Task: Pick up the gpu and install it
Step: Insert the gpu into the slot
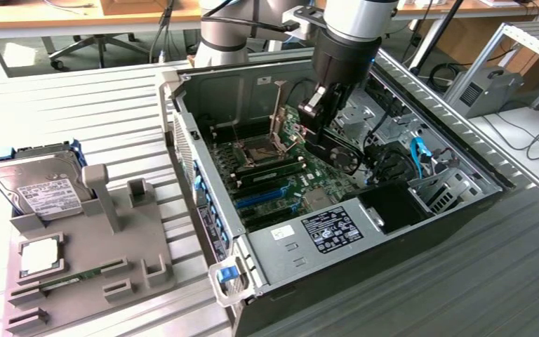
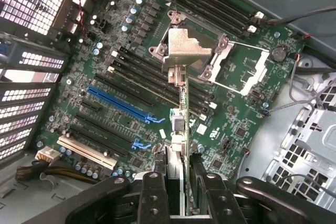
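Observation:
My gripper (image 2: 181, 169) is shut on the gpu (image 2: 182, 124), a thin green card seen edge-on between the two black fingers (image 2: 155, 184). Its silver end bracket (image 2: 181, 51) points away from the wrist. The card hangs a little above the green motherboard (image 2: 226, 124), close to the long blue slot (image 2: 122, 104) and the black slots beside it. In the exterior view the gripper (image 1: 318, 116) reaches down inside the open computer case (image 1: 250, 263). The gpu (image 1: 333, 151) sits below it with its black cooler facing the exterior camera.
A grey fixture tray (image 1: 87, 270) at the exterior view's left holds a silver hard drive (image 1: 36, 186), a square chip (image 1: 40, 256) and a narrow green memory strip (image 1: 73, 279). Inside the case are the metal processor socket (image 1: 250, 149), cables (image 1: 417, 156) and a drive cage (image 1: 443, 189).

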You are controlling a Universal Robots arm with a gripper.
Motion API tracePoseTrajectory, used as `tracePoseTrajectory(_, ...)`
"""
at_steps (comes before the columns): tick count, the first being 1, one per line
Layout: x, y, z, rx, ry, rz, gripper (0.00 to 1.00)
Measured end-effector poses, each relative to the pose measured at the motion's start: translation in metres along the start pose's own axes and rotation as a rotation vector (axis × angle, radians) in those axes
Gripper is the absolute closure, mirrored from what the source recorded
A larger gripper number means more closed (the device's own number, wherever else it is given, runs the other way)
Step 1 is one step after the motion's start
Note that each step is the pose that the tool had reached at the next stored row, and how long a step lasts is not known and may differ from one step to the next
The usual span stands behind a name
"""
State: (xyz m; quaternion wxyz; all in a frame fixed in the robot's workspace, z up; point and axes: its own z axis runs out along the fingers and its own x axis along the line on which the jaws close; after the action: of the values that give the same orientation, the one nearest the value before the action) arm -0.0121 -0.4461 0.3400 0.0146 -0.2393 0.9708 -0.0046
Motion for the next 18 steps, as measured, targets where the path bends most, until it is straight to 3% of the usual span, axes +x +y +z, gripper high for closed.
tracePoseTrajectory(18,0.0000,0.0000,0.0000,-0.0020,-0.0012,-0.076,0.71)
